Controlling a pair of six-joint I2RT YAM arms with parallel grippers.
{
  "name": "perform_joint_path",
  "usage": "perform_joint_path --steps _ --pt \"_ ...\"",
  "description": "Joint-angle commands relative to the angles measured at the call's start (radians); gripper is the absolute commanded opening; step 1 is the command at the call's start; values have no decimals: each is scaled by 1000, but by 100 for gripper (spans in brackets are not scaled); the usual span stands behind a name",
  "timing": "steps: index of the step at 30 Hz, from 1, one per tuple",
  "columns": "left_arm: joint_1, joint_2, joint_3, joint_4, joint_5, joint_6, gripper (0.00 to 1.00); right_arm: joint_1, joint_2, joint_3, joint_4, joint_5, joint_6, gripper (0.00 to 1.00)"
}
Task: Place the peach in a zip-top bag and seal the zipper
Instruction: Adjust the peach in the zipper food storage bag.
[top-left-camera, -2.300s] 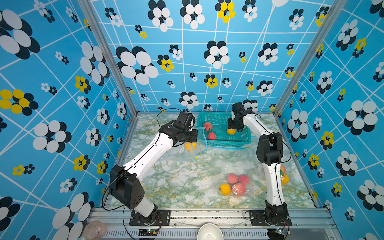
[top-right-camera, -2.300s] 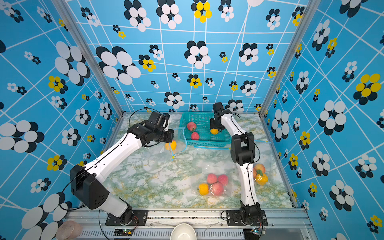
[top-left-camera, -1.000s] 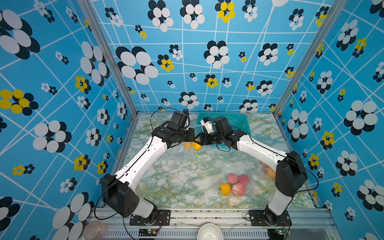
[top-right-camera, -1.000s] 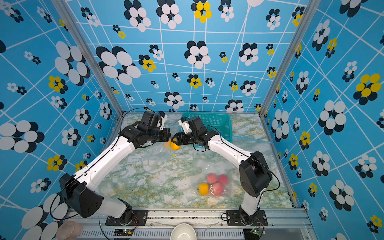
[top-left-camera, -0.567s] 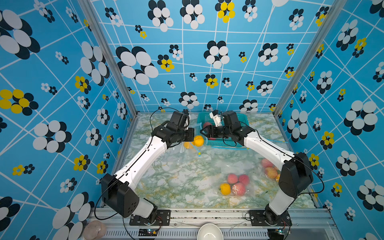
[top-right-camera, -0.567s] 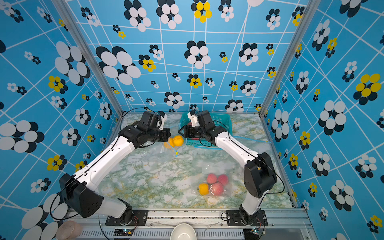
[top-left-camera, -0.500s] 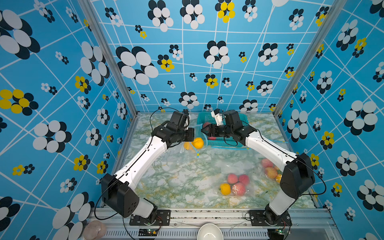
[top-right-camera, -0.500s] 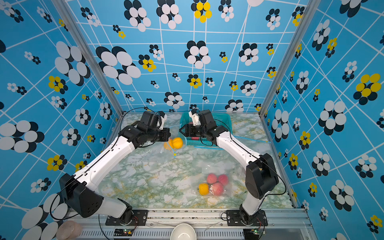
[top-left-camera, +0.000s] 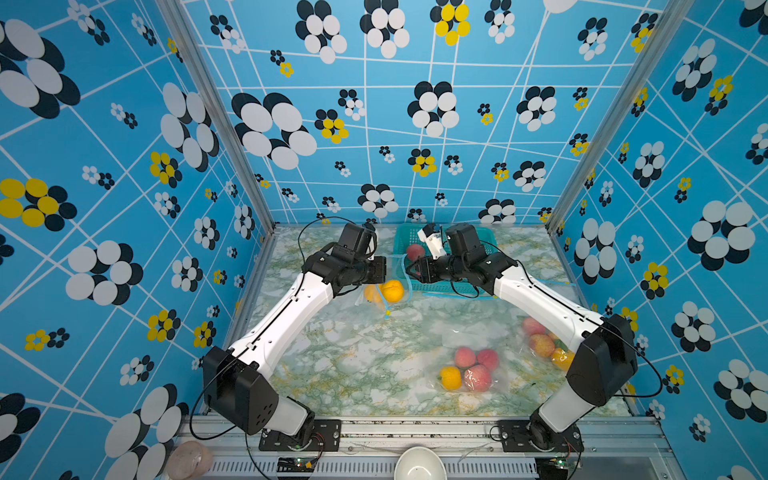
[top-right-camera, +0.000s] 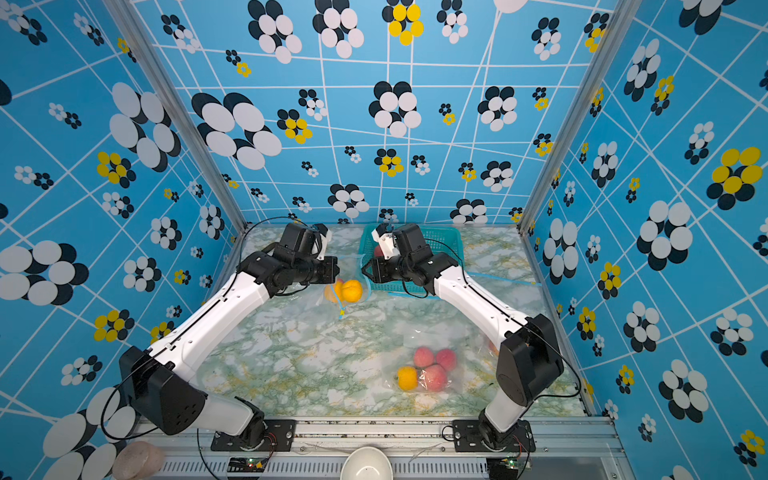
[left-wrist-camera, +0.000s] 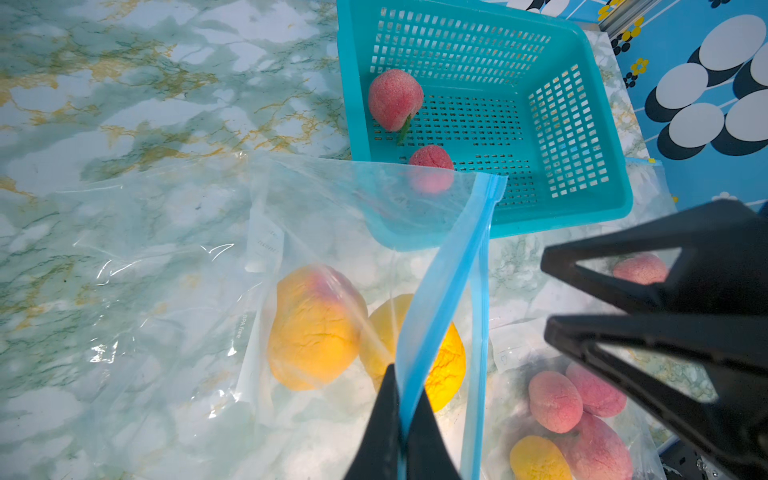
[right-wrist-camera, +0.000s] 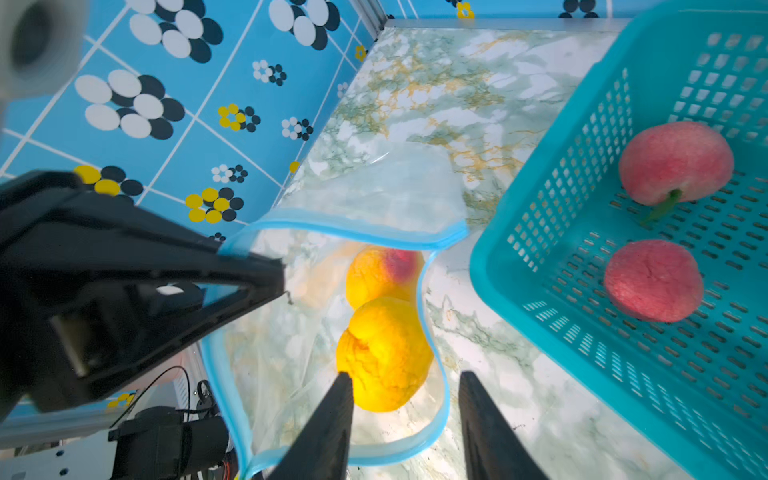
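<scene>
Yellow peach (right-wrist-camera: 384, 353) ahead of right tool (right-wrist-camera: 406, 375)

One basket (left-wrist-camera: 565, 124) beside the right pincer (right-wrist-camera: 406, 376) holds two pink peaches (right-wrist-camera: 675, 160). One open bag (left-wrist-camera: 166, 249), clamped in the left pincer (left-wrist-camera: 404, 380), holds two yellow peaches (right-wrist-camera: 384, 353). Two more filled bags (left-wrist-camera: 511, 349) lie well apart from both pincers; one shows three pink fruits and one yellow.

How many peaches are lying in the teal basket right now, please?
2. A pink peach with a green stem lies on the floor of the basket; a second peach lies beside it, apart. The left wrist view shows nearly the whole floor, so none seems hidden.
</scene>
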Motion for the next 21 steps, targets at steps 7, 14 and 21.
perform_joint_path --steps 7,14,21 --pt "6 -7 0 33 45 -27 7 46 -66 -109 23 18 -8 42" --pt "-8 -25 11 36 63 -43 7 122 60 -70 91 47 -2 40" --pt "-44 -46 36 39 79 -65 7 163 227 96 135 201 45 40"
